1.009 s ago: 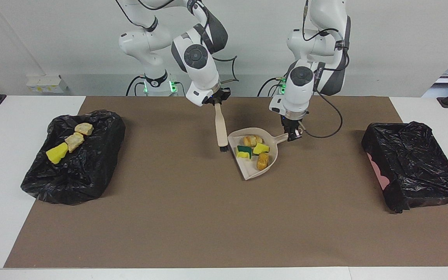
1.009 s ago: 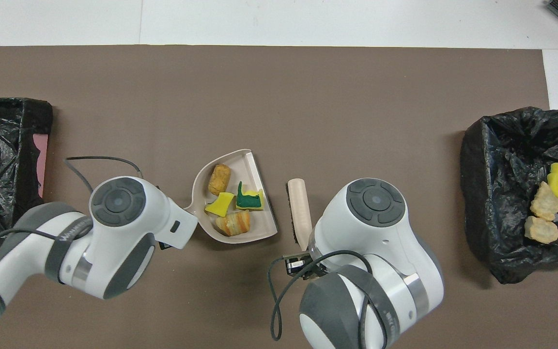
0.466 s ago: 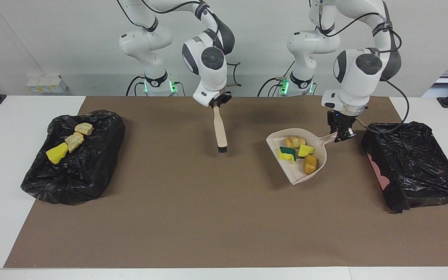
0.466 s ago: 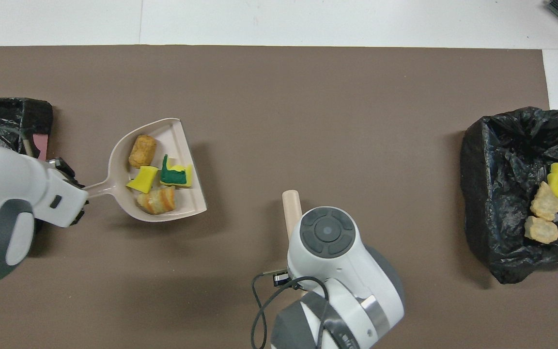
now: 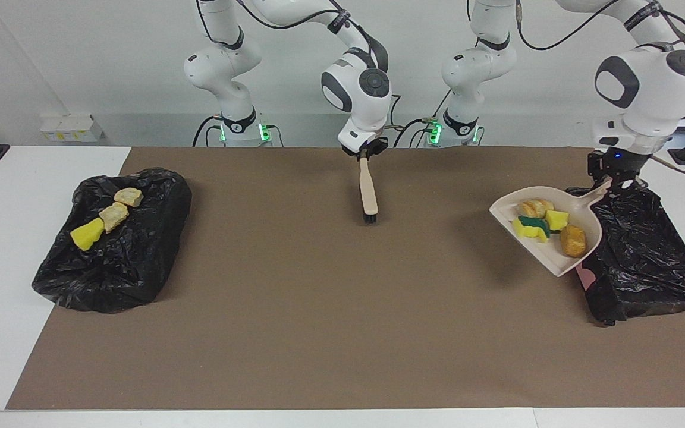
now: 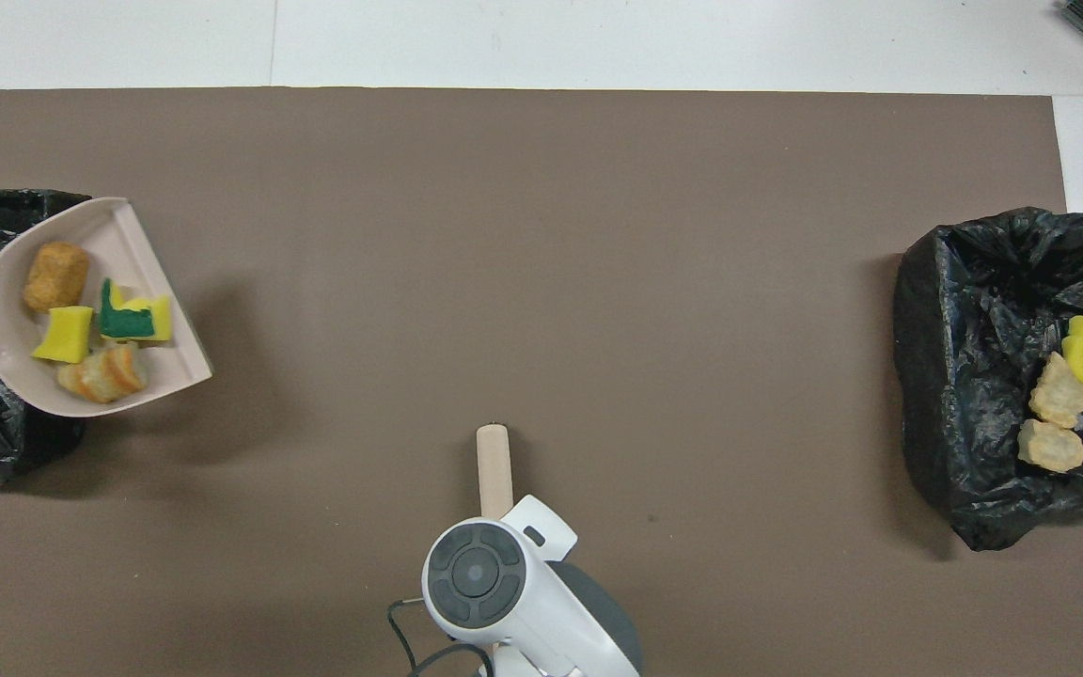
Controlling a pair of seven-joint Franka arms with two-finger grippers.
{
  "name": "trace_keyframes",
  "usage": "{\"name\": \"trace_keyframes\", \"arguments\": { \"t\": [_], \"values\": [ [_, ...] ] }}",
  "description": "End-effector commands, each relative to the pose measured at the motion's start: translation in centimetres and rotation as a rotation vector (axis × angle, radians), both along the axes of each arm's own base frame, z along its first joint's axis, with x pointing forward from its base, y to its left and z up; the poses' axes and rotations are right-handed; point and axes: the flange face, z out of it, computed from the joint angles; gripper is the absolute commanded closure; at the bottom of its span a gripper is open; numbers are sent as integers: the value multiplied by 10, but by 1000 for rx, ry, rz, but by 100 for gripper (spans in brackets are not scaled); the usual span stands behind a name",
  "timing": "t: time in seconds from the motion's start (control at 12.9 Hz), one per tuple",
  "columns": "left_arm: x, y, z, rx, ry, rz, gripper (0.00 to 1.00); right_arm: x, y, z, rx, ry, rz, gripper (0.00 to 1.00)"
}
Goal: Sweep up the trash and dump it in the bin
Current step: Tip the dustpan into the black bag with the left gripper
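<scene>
Glossy crinkled plastic bin bags (image 5: 646, 249); smooth plastic dustpan (image 5: 586, 221); matt mat (image 5: 330, 309).

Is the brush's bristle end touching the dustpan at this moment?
Apart. The facing view shows the brush hanging from the right gripper mid-table, with bare brown mat between it and the dustpan, which the left gripper holds beside the bin.

My arms: two, white glossy shells, rounded joints with dark grey caps and bands. Black cables looped along the links. Green lights at my bases. Black gripper heads, small.
</scene>
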Motion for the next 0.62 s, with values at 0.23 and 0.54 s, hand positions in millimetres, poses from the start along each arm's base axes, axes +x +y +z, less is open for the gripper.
{"name": "trace_keyframes", "arguments": {
  "t": [0.23, 0.54],
  "values": [
    [14, 114, 45, 94, -31, -51, 100, -6, 20, -12, 3, -27, -37, 1],
    [35, 145, 70, 373, 18, -142, 100, 15, 20, 10, 18, -38, -52, 0]
  ]
}}
